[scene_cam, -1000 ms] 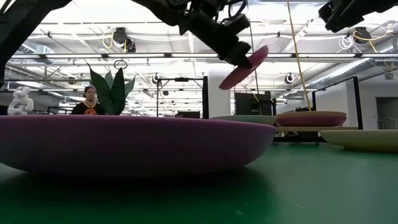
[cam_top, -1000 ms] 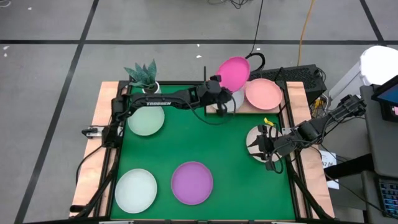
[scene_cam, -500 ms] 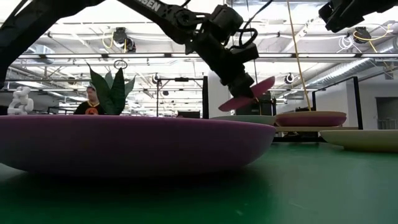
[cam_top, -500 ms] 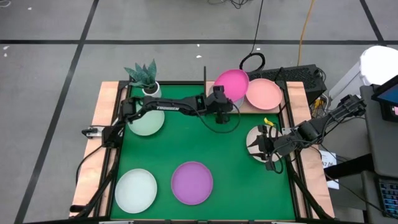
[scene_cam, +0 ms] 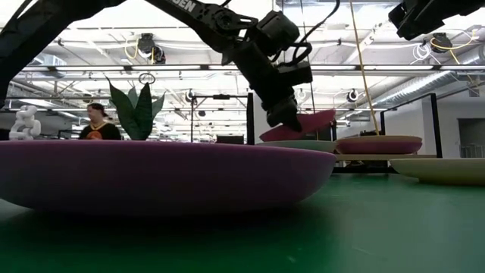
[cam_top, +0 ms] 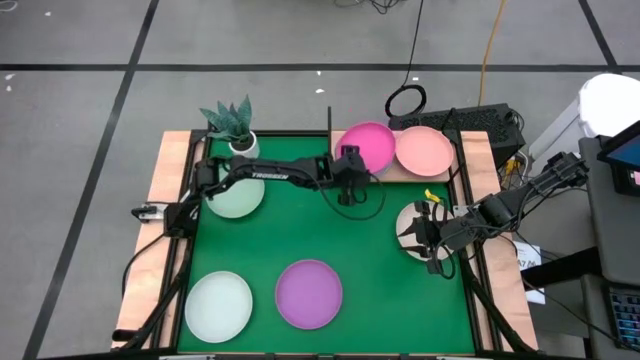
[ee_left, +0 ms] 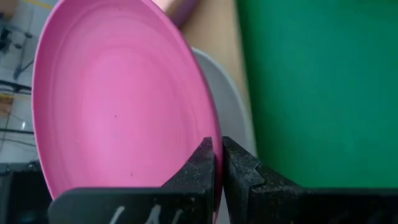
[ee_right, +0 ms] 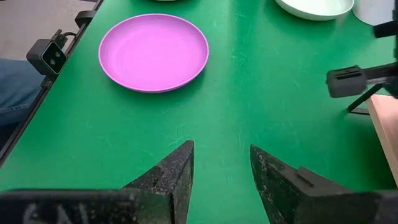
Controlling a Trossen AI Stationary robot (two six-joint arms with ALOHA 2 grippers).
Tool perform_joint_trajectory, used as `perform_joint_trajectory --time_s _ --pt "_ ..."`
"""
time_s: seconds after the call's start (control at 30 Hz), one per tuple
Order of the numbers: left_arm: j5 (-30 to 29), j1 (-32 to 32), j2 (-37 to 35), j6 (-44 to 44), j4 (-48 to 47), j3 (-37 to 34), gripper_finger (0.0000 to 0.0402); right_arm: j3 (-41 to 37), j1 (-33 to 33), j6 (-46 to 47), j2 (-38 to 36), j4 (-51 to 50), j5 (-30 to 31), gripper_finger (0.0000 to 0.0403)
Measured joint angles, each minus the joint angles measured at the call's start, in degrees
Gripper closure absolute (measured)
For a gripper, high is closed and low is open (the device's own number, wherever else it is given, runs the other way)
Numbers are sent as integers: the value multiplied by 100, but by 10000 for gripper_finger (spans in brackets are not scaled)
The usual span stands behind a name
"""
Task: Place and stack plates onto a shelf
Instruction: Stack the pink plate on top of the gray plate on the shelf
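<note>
Since a second ago the round hot pink matte plate (cam_top: 368,146) has come down from a steep tilt high over the far edge to lie almost flat over the flat light wooden shelf board (cam_top: 440,174) at about twelve o'clock on the worktop, and the left gripper (cam_top: 350,170) has dropped with it. Its jaws are pinched nearly shut on the plate's near rim, a thin edge grip that lets the plate be lowered level, seemingly onto the pale plate (ee_left: 231,118) whose rim peeks out beneath it in the left wrist view. In the low view the pink plate hangs tilted just above that pale one, so I judge it not quite released. Just beside it on the shelf, toward one o'clock, sits the round salmon plate (cam_top: 424,150), leaving the stack's side the natural spot. The right gripper (cam_top: 432,240) waits at three o'clock over a beige plate (cam_top: 410,220), its jaws partly open and holding nothing. Left on the green mat (cam_top: 380,270) are a pale mint plate (cam_top: 234,196) at ten o'clock, partly under the left arm, a white plate (cam_top: 218,306) at seven and a purple plate (cam_top: 309,293) at six. A small potted plant (cam_top: 232,122) stands at eleven o'clock, well apart from the shelf; nothing blocks the placement.
</note>
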Motion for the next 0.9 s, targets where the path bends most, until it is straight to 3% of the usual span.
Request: perform_joint_trajectory --time_s 0.67,0.9 --pt "54 -15 -4 527 -311 -2 368 0 -2 0 0 1 -2 261" --pt "-316 -36 -4 469 -304 -2 366 0 -1 0 0 -28 -4 261"
